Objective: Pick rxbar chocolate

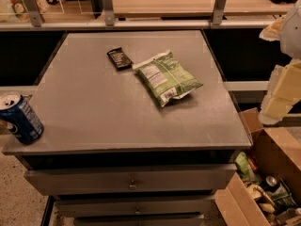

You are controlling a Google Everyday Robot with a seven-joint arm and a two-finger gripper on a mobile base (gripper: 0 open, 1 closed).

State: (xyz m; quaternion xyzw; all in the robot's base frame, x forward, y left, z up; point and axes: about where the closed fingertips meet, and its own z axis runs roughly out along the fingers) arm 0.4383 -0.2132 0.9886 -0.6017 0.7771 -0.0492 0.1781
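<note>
1. Bench (94, 126): grey flat top over a stack of drawers. It carries three loose items, spread so that each can be told from the others.
2. rxbar chocolate (119, 58): small dark bar with faint pale print, lying flat toward the far edge, a little left of the middle. Its broad face is up and its long side runs at a slant to the far edge. Lying flat like this, it probably suits a reach from above.
3. Green snack bag (167, 76): much larger and puffed, lying flat near the bench centre toward the right edge. Its far-left corner is just beside the bar's near-right corner, and whether they touch cannot be told. This is likely the crowded side, while the bar's left and far sides are free.
4. Blue soda can (19, 119): upright at the near left corner, right by the left edge and well apart from the bar. It is not likely to interfere.
5. Gripper (281, 100): pale, blocky, beyond the right edge of the bench and well apart from the bar. It has hold of nothing that can be seen, and it is fully open. It seems to be parked off to the side.
6. Cardboard box (277, 149): open, on the floor by the near right corner, holding assorted packets.
7. Status: the pick appears not yet begun. The reach across the bag to the bar is still to be made.
</note>
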